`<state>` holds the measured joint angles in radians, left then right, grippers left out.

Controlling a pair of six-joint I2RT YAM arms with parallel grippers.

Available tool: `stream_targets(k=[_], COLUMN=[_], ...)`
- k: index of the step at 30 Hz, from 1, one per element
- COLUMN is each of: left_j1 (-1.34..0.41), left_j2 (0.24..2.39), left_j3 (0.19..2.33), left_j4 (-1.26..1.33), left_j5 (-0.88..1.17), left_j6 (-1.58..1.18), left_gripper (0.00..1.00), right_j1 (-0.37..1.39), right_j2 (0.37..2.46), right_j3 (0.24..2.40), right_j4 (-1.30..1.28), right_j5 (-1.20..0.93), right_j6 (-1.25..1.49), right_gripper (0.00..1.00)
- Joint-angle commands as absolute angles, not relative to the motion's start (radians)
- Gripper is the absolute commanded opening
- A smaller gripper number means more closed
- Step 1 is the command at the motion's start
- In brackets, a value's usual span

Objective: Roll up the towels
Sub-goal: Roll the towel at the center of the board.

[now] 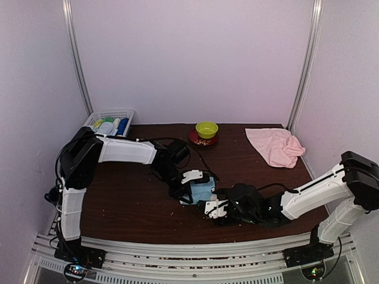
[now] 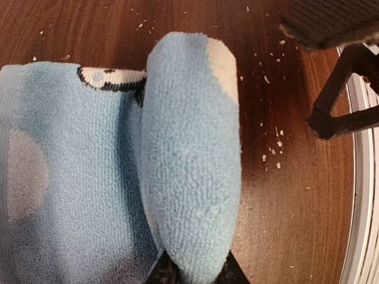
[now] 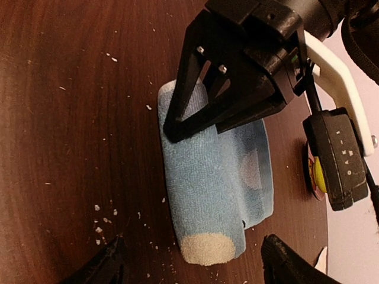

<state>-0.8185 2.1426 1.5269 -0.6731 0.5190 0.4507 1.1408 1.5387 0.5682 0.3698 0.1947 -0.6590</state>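
The light blue towel (image 1: 203, 190) lies mid-table, partly rolled, and its roll (image 2: 189, 171) sits against the flat remainder (image 2: 65, 189). My left gripper (image 2: 195, 273) is shut on one end of the roll, with a finger on each side; it also shows from the front as the left gripper (image 3: 198, 130). My right gripper (image 3: 195, 269) is open at the roll's other, white-spotted end (image 3: 207, 249). Its fingers stand wide on both sides and do not touch the cloth. The pale pink towel (image 1: 275, 146) lies crumpled at the back right.
A white mesh basket (image 1: 109, 123) with bottles sits at the back left. A green bowl (image 1: 206, 129) on a red plate stands at the back centre. Crumbs are scattered on the dark wooden table (image 1: 130, 201). Its near edge, with metal rails, is close in front of the right gripper.
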Motion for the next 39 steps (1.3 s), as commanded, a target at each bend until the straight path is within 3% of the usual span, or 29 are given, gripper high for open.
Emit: stream_targets(k=[1, 12, 21, 28, 32, 39], left_j1=[-0.801, -0.791, -0.787, -0.785, -0.784, -0.779], left_j2=[2.225, 2.25, 2.249, 2.248, 2.229, 2.133], left_j3=[1.533, 1.539, 1.524, 1.519, 1.509, 1.46], left_j4=[-0.731, -0.736, -0.738, -0.738, -0.719, -0.614], left_j5=[0.456, 0.475, 0.481, 0.476, 0.458, 0.35], left_j6=[0.463, 0.473, 0.484, 0.489, 0.481, 0.412], left_gripper=[0.19, 0.19, 0.19, 0.2, 0.25, 0.55], right_j1=[1.149, 1.148, 1.129, 1.098, 1.086, 1.067], right_j2=[1.611, 1.784, 1.853, 1.874, 1.874, 1.87], right_j3=[0.649, 0.767, 0.83, 0.876, 0.899, 0.928], right_j4=[0.334, 0.339, 0.297, 0.217, 0.159, 0.065], right_j5=[0.319, 0.359, 0.355, 0.324, 0.285, 0.209], right_j6=[-0.71, -0.783, -0.807, -0.798, -0.783, -0.739], right_gripper=[0.77, 0.6, 0.52, 0.32, 0.17, 0.1])
